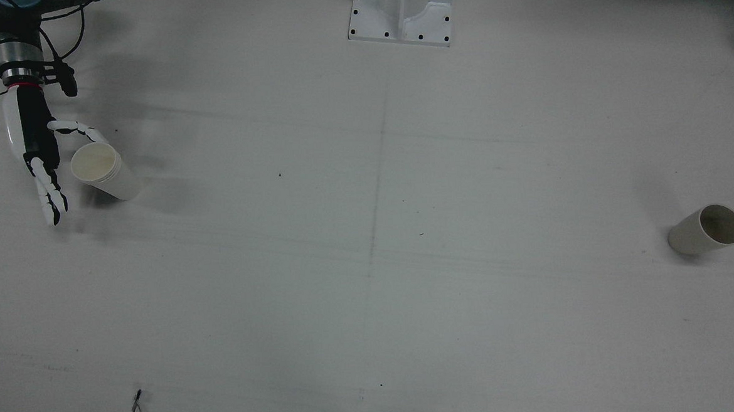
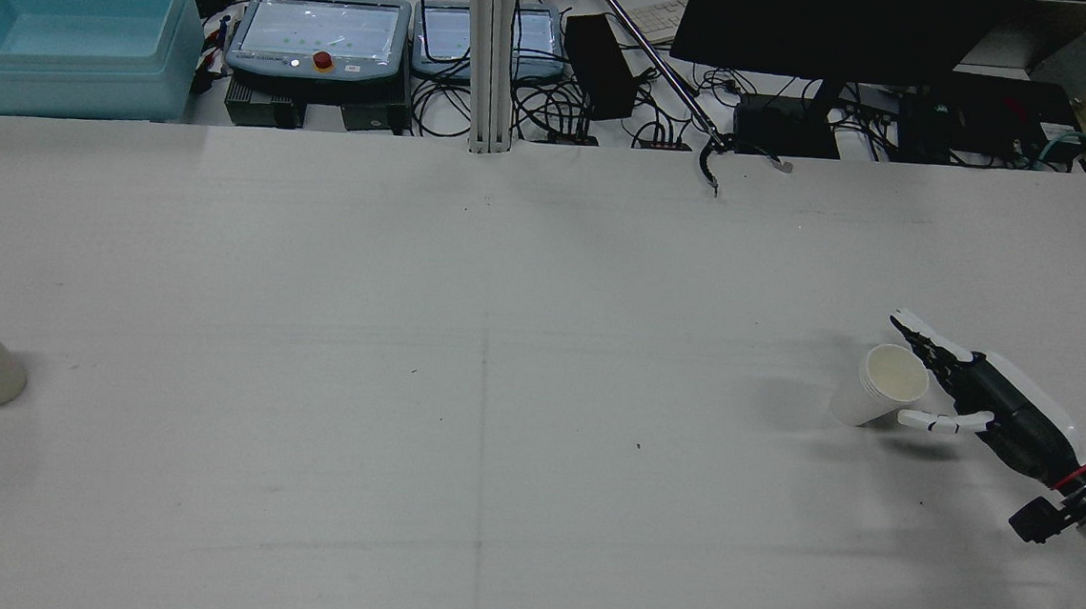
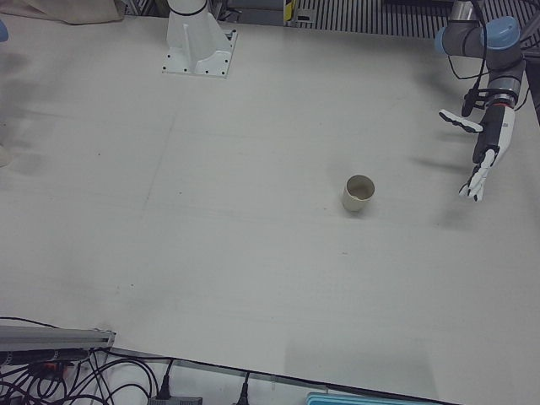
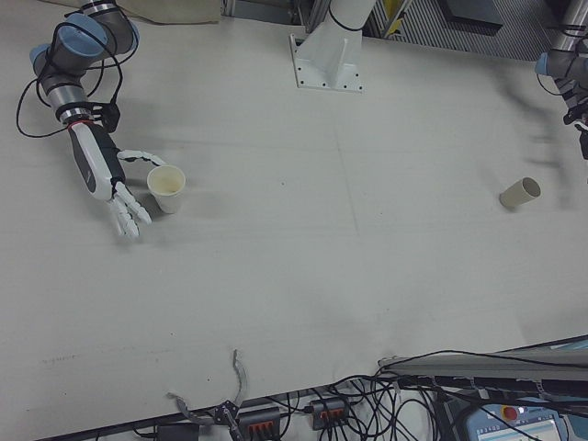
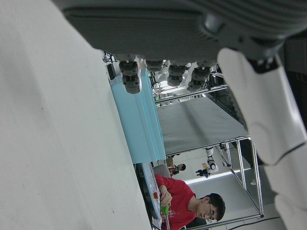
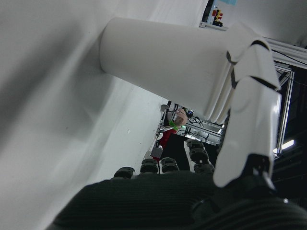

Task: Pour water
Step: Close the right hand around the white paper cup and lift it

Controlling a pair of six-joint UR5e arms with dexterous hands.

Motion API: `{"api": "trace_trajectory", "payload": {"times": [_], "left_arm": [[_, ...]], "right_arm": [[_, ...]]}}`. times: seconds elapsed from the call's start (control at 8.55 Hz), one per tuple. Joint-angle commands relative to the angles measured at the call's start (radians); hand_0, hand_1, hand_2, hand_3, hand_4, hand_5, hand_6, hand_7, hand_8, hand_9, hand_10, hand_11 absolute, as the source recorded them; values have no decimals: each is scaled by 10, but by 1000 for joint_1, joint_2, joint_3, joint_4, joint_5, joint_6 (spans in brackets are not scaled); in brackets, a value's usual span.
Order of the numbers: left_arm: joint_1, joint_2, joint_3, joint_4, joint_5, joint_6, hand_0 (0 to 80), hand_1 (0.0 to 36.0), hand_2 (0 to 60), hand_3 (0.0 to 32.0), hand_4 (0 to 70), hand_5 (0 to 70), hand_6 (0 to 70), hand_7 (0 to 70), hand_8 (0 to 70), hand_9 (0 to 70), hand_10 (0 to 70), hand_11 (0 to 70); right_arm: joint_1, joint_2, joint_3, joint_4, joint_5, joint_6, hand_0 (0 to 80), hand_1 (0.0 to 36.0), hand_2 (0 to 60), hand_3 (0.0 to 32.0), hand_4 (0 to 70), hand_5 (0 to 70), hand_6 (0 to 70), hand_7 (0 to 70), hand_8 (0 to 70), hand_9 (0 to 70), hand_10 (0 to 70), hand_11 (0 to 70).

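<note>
- Beside the white paper cup (image 1: 102,171), the right hand (image 1: 39,151) is spread open, its thumb reaching past the cup's rim and the other fingers (image 1: 51,196) stretched along the far side; whether any of them touches the cup cannot be told.
- Upright on the white table (image 1: 370,262), that cup stands on the robot's right half.
- Well apart, on the left half, a second paper cup (image 1: 707,229) stands alone.
- Off to that side, the left hand (image 3: 481,156) hangs above the table with fingers extended, holding nothing.
</note>
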Motion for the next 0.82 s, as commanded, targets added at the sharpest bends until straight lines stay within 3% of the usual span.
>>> {"api": "trace_trajectory", "payload": {"times": [0.0,0.35,0.7], "left_arm": [[-1,0,0,-3,-1,-1,507,71,0,0,134,63,58,110,9,41,91,150],[1,0,0,-3,-1,-1,508,70,0,0,134,61,58,110,9,40,90,148],[1,0,2,-8,-1,-1,505,70,0,0,135,62,59,113,9,41,91,149]], "right_arm": [[-4,7,-2,-17,4,-10,537,247,142,0,0,12,0,64,22,33,0,0],[-11,4,-3,-20,1,-45,521,228,118,0,0,0,0,52,17,24,0,0],[-27,29,1,-68,5,-68,537,246,140,0,0,7,0,58,17,25,0,0]]}}
